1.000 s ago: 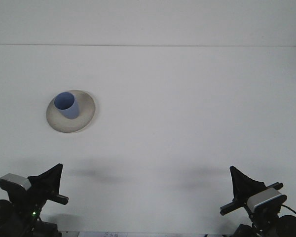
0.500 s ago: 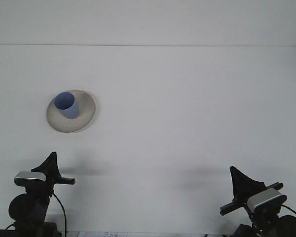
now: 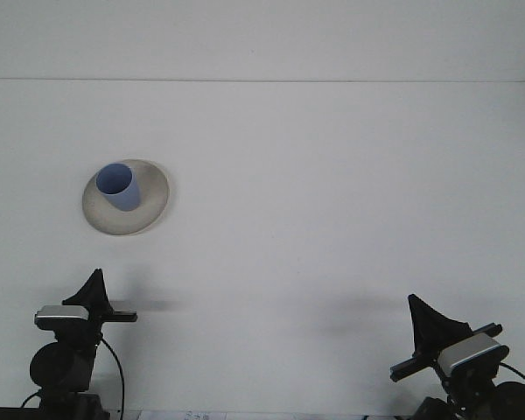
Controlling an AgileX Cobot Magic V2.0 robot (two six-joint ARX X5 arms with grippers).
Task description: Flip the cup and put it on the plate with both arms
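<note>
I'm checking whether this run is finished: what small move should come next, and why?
Probably none beyond parking the right arm. The blue cup stands mouth up on the plate, and the left tool sits low and the right tool higher up near the table's front edge, well clear of it.

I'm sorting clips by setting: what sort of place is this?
Probably a lab or test bench for robots, not a home: a bare white table holds only a blue cup on a plate, with the left gripper and right gripper at its near edge.
</note>
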